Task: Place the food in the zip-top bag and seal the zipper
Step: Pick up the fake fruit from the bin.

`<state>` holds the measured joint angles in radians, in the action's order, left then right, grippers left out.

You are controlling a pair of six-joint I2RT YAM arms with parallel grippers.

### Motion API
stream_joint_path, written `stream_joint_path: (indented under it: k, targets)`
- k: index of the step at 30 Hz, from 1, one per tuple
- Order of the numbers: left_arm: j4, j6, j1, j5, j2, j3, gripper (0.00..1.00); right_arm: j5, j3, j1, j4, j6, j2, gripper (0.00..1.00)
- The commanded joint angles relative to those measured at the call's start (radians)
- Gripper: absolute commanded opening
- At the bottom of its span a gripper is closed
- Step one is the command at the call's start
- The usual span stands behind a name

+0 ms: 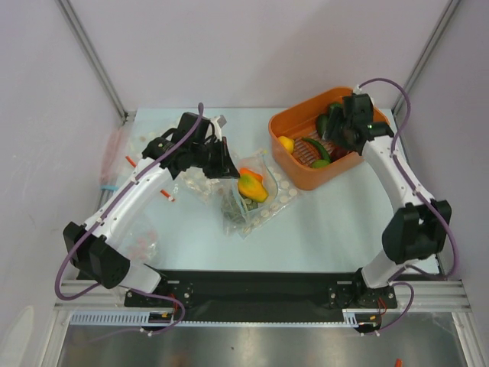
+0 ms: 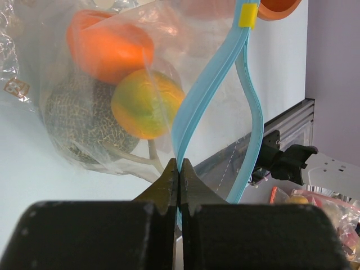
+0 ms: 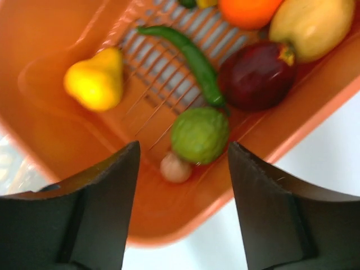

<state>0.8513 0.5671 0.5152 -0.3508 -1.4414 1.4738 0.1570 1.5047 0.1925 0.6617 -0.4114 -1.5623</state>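
The left claw (image 2: 179,166) is clamping the zipper (image 2: 208,79) of the one zip-top bag (image 2: 34,67), which is lying mid-table holding one orange fruit (image 2: 107,48), one mango (image 2: 146,104) and one bumpy ball (image 2: 73,121). The right claw (image 3: 184,147) is hanging open above one basket (image 3: 50,129).

You have very little to read here. In the left wrist view, a small brownish printed mark (image 2: 15,87) sits on crinkled clear plastic (image 2: 8,50) at the left edge. It looks like two rounded characters, perhaps "88", but the blur keeps you from being sure. Nothing can be read on the yellow tab (image 2: 247,16) clipped over the zipper (image 2: 197,107). In the top view, the red pieces (image 1: 168,197) on the table by the left arm (image 1: 145,191) are too small to read
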Motion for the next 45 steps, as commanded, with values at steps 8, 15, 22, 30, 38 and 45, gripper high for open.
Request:
stream_joint_path:
  k: [8,15,22,30,38,45]
  targets:
    - [-0.029,-0.016,0.005,-0.011,0.026,0.048,0.0,0.157,0.374,-0.07,0.071,0.029,-0.34,0.98]
    - [-0.04,-0.016,0.005,-0.014,0.022,0.056,0.0,0.265,0.535,-0.087,0.121,-0.015,-0.534,0.99]
    - [-0.087,-0.029,0.005,-0.013,0.022,0.034,0.0,0.236,0.496,-0.131,0.007,-0.13,-0.594,0.98]
    - [-0.093,-0.032,0.006,0.012,0.03,0.019,0.0,0.214,0.485,-0.149,-0.129,-0.242,-0.682,0.93]
    - [-0.084,-0.027,0.005,0.019,0.036,0.026,0.0,0.249,0.54,-0.151,-0.085,-0.313,-0.768,0.86]
    - [-0.072,-0.024,0.005,0.038,0.056,0.022,0.0,0.289,0.494,-0.137,-0.152,-0.244,-0.674,0.57]
